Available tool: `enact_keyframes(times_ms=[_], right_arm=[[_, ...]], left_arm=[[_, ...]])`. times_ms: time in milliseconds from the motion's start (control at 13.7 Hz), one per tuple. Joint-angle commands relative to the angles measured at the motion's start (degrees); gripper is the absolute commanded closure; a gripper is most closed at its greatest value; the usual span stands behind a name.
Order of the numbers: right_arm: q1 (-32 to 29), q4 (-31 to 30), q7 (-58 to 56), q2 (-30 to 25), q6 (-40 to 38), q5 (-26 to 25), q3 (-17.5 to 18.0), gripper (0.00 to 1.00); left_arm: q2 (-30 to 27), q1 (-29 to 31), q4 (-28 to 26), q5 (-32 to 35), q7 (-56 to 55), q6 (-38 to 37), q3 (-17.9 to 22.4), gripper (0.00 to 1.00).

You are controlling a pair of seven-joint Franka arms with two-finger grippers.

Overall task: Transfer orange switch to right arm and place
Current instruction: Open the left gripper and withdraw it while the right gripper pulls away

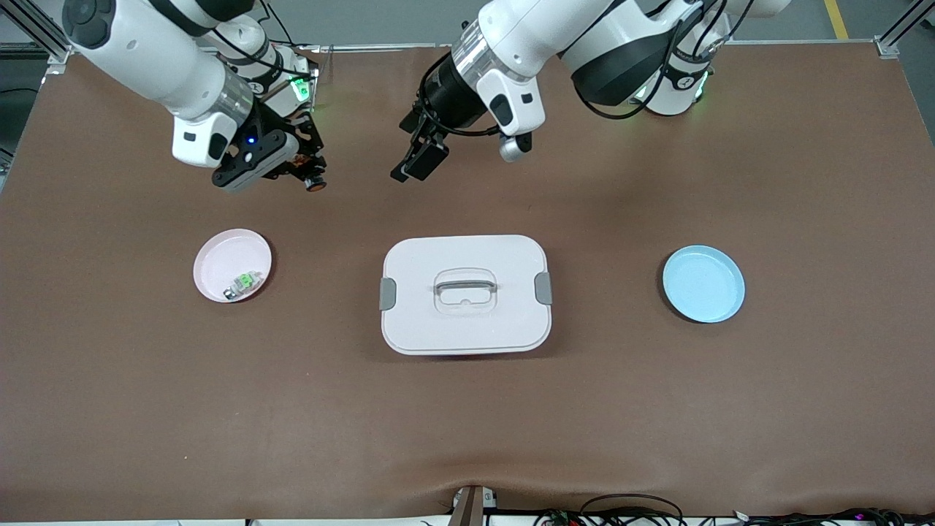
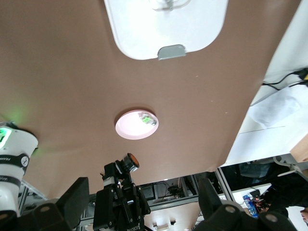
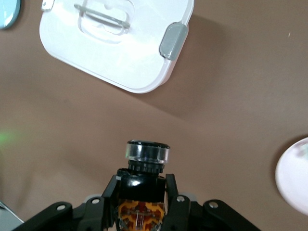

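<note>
A: What is the right tool [image 1: 310,177] doing?

B: It is clamping the orange switch [image 1: 315,183] between its closed fingers [image 3: 174,199], up in the air over bare brown desk [image 1: 467,424]. In the right wrist view the switch [image 3: 144,180] is sitting squarely between the two fingertips, its round cap sticking out past them and its black body with orange marks gripped lower down.

A: And the left tool [image 1: 415,157]?

B: It is hanging over the desk too, fingers spread wide and gripping nothing. In the front view the switch is lying at about nine o'clock from it, well apart. The left wrist view is showing the switch [image 2: 130,163] on the tip of the right tool [image 2: 118,180], between the left tool's own two spread fingers [image 2: 72,197].

A: What is lying further out?

B: In the front view a white lidded box [image 1: 465,294] is sitting at the middle of the desk, at about five o'clock from the switch. A pink dish [image 1: 232,264] is lying at about seven o'clock from the switch, toward the right arm's end, with a small green-and-silver switch [image 1: 245,283] in it. A pale blue dish [image 1: 703,283] is lying toward the left arm's end.
</note>
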Motion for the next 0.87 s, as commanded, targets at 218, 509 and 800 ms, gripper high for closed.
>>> enact_keyframes(times_ms=[218,509,800], right_arm=[[-3.61,0.28,-15.3,-0.45,-3.29,-8.52,0.59,1.0],[-5.8,-0.42,-22.96,-0.37,-3.03,-10.72,0.59,1.0],[-9.22,-2.7,-34.63,-0.19,-0.06,-10.91,0.59,1.0]], left_arm=[[-4.06,1.3,-0.14,3.32,10.13,-5.25,-0.02,0.0],[-5.29,2.97,-0.05,3.41,19.26,-8.5,-0.11,0.0],[-6.79,4.82,-0.05,3.41,28.31,-11.84,-0.2,0.0]])
